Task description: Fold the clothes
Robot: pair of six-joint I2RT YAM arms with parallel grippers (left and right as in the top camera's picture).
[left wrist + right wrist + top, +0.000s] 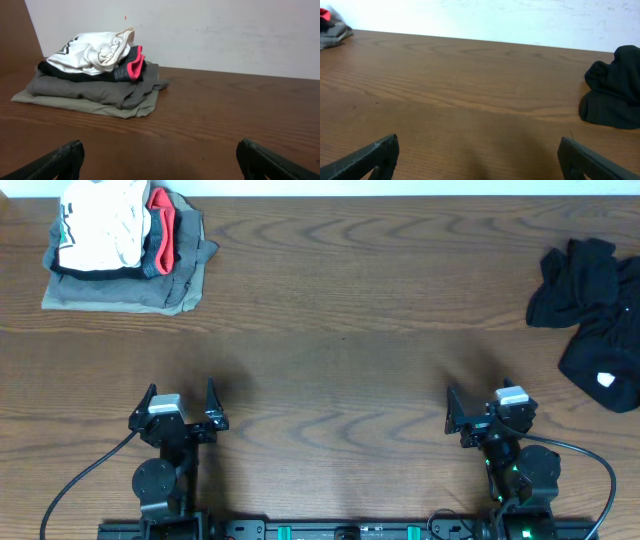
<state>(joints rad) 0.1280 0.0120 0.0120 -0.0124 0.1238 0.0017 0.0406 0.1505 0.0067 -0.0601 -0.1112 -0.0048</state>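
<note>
The clothes lie in two places. A crumpled white T-shirt (100, 225) with small dark print tops a pile at the far left, also in the left wrist view (92, 52). Black garments (595, 300) with a white patch (606, 379) lie bunched at the far right, showing in the right wrist view (612, 92). My left gripper (180, 402) (160, 150) hovers open over bare wood near the front edge, nothing between its fingers. My right gripper (481, 398) (479, 145) is open too, well short of the black garments.
Under the white shirt is a stack of grey and olive garments (125, 285) with a black and red-trimmed piece (165, 230). The wooden table (330, 330) runs to a white wall behind. Cables trail from both grippers at the front edge.
</note>
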